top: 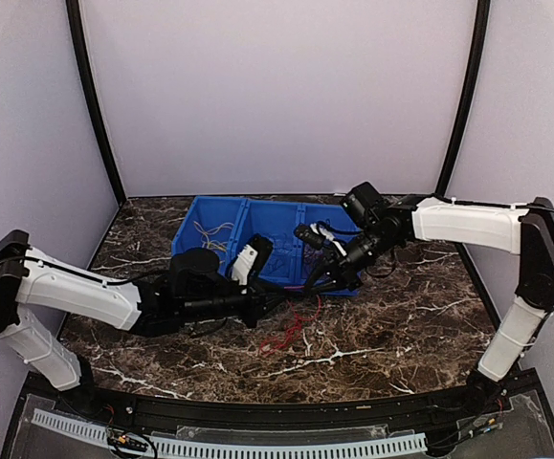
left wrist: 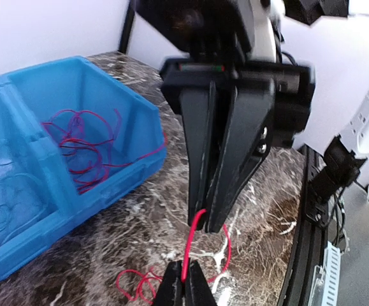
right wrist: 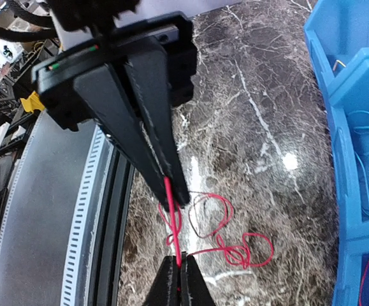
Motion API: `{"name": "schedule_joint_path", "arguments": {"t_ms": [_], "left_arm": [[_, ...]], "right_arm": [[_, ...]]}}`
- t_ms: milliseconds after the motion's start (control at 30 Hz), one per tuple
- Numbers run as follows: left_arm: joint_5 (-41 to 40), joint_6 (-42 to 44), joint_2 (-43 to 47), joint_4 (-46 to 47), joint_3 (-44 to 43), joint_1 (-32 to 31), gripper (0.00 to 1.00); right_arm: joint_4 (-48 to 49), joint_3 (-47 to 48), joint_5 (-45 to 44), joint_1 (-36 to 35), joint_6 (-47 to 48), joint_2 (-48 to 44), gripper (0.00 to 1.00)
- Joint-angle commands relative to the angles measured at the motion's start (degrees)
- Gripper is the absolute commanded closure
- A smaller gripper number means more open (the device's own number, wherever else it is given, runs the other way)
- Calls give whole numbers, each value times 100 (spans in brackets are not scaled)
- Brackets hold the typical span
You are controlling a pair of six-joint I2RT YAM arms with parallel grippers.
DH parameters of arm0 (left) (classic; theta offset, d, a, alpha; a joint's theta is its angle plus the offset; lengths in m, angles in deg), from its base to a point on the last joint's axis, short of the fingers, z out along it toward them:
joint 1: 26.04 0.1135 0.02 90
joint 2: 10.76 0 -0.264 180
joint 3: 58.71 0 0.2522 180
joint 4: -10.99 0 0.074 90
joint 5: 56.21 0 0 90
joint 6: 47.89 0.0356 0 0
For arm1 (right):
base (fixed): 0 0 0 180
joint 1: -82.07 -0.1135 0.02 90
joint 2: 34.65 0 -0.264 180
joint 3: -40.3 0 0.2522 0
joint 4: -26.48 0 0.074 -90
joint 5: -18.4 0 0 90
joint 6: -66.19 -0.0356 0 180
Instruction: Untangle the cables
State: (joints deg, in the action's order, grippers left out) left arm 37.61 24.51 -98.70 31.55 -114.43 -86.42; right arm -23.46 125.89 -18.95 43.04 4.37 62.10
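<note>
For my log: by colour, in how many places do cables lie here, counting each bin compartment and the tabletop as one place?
Places with thin red cables: 2, one compartment of the blue plastic bin and the dark marble tabletop.
Places with thin blue cables: 1, a bin compartment.
Places with thin yellow cables: 1, a bin compartment.
Total: 4.
</note>
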Motion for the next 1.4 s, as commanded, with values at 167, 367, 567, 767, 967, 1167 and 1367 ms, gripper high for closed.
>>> {"name": "schedule_joint_path", "arguments": {"t_ms": [167,367,567,767,967,1167,1367], "left_arm": [[-2242,-933,2236,-1706,1304,122,100],[-2148,-1568,2477,-1722,2279,252,100],[-2153,-1939,2746,-1530,2723,254,100],[-2242,-2081,3027,-1678,2844,255,100],[-2229,-2113,3151,-1692,2926,255,100],[-2194,-2104,3233,-1708,2953,255,100],[-2197,-2106,3315,-1702,2995,255,100]], "right_arm": [[75,420,-479,-123,-124,751,69],[171,420,-1261,-689,208,884,69],[549,669,-1802,-1101,-171,1274,68],[623,1080,-2196,-1448,-659,1830,64],[334,1819,-1989,-1459,-1149,2476,63],[169,2175,-2222,-1458,-1584,2833,63],[131,2104,-2085,-1459,-1762,2936,63]]}}
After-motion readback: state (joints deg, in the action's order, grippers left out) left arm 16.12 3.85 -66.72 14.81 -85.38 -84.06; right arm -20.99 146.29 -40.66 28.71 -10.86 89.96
